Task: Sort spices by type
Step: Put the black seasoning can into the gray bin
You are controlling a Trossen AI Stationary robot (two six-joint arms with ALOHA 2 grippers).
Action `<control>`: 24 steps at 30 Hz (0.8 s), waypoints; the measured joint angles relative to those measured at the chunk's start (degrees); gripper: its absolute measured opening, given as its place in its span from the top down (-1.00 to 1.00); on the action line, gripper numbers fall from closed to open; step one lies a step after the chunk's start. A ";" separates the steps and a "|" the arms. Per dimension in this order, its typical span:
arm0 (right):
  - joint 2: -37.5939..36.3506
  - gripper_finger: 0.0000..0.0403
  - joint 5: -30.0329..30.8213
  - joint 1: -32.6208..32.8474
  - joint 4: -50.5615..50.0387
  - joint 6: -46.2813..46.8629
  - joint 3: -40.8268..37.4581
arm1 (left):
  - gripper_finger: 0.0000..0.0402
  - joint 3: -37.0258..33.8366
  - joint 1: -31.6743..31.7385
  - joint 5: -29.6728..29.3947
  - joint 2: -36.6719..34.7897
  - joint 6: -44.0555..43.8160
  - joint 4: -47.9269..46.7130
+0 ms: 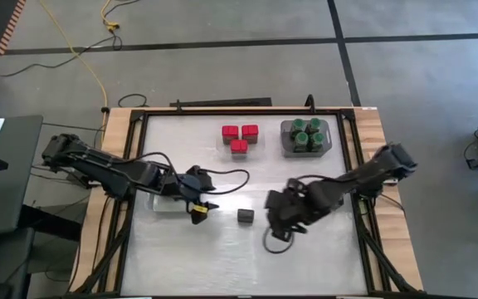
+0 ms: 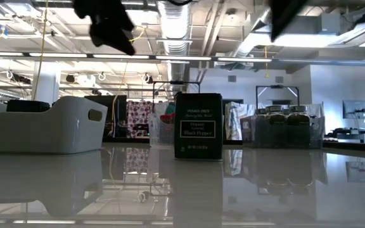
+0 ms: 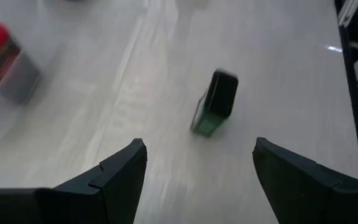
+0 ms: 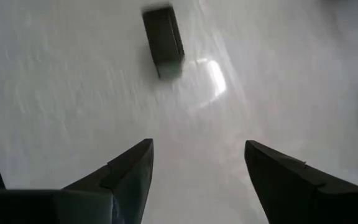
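Observation:
One dark grey tin (image 1: 245, 216) stands upright on its base on the bare table between my two grippers; the low view shows its label face (image 2: 198, 126). My left gripper (image 1: 202, 208) hovers open to the tin's left, and the tin (image 3: 216, 102) lies ahead of the left gripper (image 3: 199, 149). My right gripper (image 1: 272, 203) hovers open to the tin's right, with the tin (image 4: 163, 40) ahead of the right gripper (image 4: 197, 146). Three red blocks (image 1: 239, 137) sit in a clear tray. Several green-lidded jars (image 1: 305, 135) stand in a grey tray.
A pale tray (image 1: 166, 203) lies under my left arm near the table's left side and shows as a handled tub (image 2: 43, 123) in the low view. The trays of red blocks and jars stand toward the far edge. A black cable loops at my right gripper, above the table.

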 joint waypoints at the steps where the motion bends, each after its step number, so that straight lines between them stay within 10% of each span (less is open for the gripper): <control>1: -1.85 -0.39 0.01 0.80 1.34 2.29 -2.74 | -0.39 0.05 0.07 0.22 0.99 0.54 1.66; 24: -20.36 -0.39 7.59 11.16 11.24 13.61 -28.71 | -0.39 35.29 0.33 4.36 34.92 18.57 -13.62</control>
